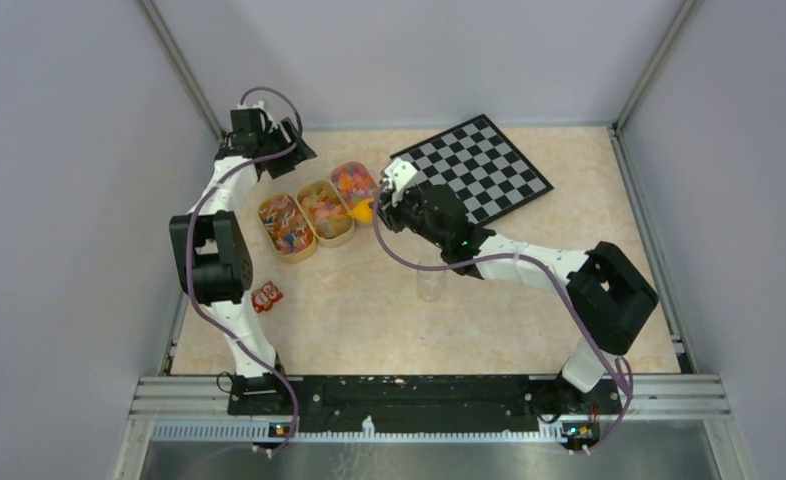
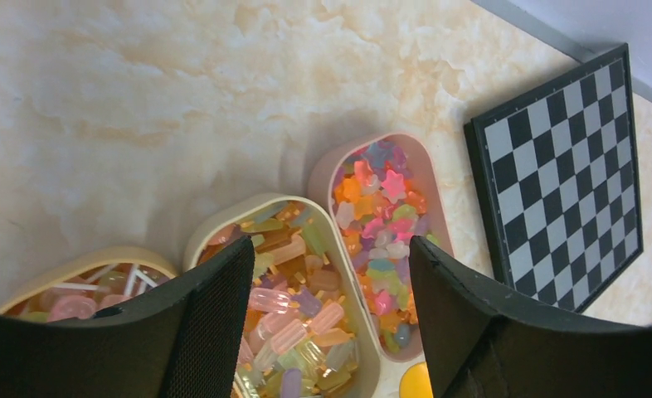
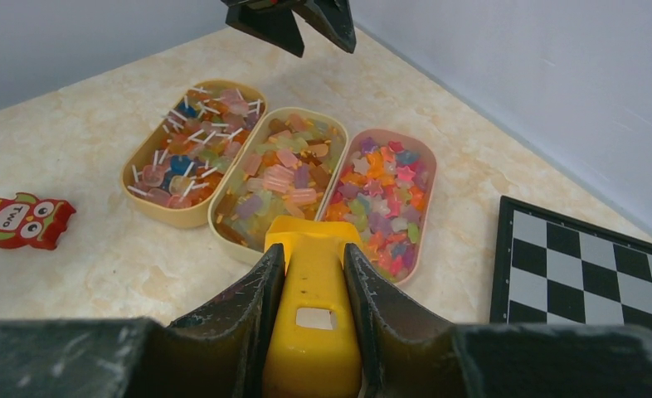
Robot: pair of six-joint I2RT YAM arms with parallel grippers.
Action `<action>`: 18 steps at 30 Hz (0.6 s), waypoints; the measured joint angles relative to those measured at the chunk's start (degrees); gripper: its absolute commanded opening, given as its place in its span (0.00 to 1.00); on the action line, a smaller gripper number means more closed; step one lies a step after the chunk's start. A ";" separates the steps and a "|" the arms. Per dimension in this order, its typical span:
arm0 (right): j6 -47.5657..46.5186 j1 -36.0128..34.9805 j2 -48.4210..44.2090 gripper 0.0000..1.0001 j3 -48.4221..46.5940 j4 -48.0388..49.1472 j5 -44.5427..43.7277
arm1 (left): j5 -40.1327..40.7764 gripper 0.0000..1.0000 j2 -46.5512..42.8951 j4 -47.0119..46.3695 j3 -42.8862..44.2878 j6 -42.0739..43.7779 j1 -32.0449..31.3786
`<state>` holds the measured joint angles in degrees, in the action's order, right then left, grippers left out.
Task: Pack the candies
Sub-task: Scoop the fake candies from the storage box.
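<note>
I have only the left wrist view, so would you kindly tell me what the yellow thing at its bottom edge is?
Observer: It is a yellow scoop, held by its handle in the right gripper.
Operator: Thank you; is there a container to fill?
Observer: Yes, a small clear jar stands partly beneath the right arm.
Operator: Anything else out there?
Observer: A red owl figure lies beside the left arm.

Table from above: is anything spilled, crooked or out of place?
Nothing is spilled: the candies sit inside their three trays. Two things look odd: the chessboard lies skewed to the edges of the table, and a small red owl lies alone, apart from the trays.
</note>
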<state>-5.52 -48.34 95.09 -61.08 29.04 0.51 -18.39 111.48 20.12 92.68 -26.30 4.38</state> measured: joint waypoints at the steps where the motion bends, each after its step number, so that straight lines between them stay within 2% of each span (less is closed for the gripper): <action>1: -0.24 -0.59 0.87 0.00 -0.96 0.02 -0.50 | 0.04 0.73 -0.09 -0.22 0.00 0.39 0.26; 11: 1.16 -1.99 4.90 0.00 -2.05 1.79 -3.08 | 5.22 0.71 -0.09 -0.39 0.00 5.22 4.17; 18: 0.81 -3.69 6.45 0.00 -3.74 2.19 -4.52 | 3.61 0.67 0.00 -0.87 -0.11 5.73 5.27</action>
<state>-4.71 -52.03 101.54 -64.82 31.22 -4.01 -14.79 111.48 19.25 92.58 -20.58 9.65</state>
